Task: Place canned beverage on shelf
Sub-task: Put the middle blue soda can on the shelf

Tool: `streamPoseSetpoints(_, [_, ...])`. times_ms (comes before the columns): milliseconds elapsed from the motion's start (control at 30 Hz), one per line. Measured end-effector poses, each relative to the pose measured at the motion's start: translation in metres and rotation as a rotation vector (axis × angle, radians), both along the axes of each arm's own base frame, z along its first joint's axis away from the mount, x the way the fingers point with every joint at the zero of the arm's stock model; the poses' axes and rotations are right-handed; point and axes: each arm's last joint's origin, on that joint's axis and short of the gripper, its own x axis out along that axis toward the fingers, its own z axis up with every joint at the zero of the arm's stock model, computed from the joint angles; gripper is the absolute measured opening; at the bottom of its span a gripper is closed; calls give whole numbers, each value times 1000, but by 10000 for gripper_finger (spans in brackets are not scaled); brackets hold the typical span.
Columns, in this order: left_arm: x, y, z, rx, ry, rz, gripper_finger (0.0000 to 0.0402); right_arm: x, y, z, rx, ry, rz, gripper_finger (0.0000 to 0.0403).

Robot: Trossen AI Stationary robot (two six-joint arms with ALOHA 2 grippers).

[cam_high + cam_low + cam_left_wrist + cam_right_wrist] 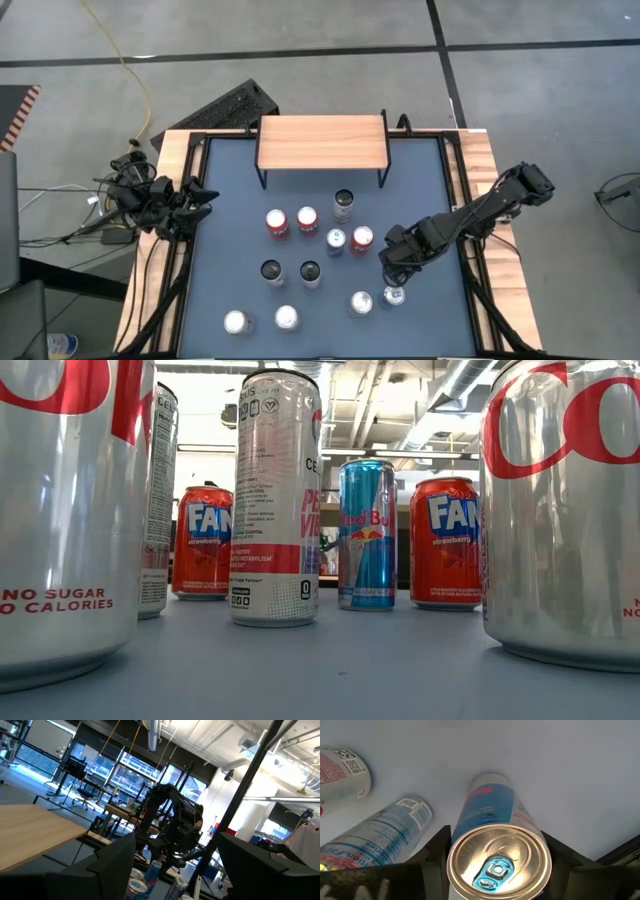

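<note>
The shelf point(322, 140), a light wooden top on thin black legs, stands at the table's far middle with nothing on it. My right gripper point(392, 278) hangs at the right over a slim blue and silver can point(497, 860) that stands upright on the table point(394, 296). It is closed on the can, with one finger point(437, 852) on each side of the can's top. My left gripper point(197, 205) waits open and empty at the table's left edge. It also shows in the left wrist view point(175, 842).
Several other cans stand upright on the dark mat: red ones point(277, 223) point(361, 238), a tall one point(344, 205), a blue one point(336, 240), and silver ones point(361, 302) point(235, 322) near the front. Two cans point(390, 835) stand close beside the right gripper.
</note>
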Motion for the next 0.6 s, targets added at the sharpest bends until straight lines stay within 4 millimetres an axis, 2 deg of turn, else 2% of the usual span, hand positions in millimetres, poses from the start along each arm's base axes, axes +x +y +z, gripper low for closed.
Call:
streamPoseSetpoints(267, [0, 0, 0, -1, 2, 3, 272, 7, -3, 10, 24, -35, 44, 197])
streamPoseSetpoints(600, [0, 0, 0, 6, 5, 6, 272, 16, -24, 33, 5, -48, 110, 198])
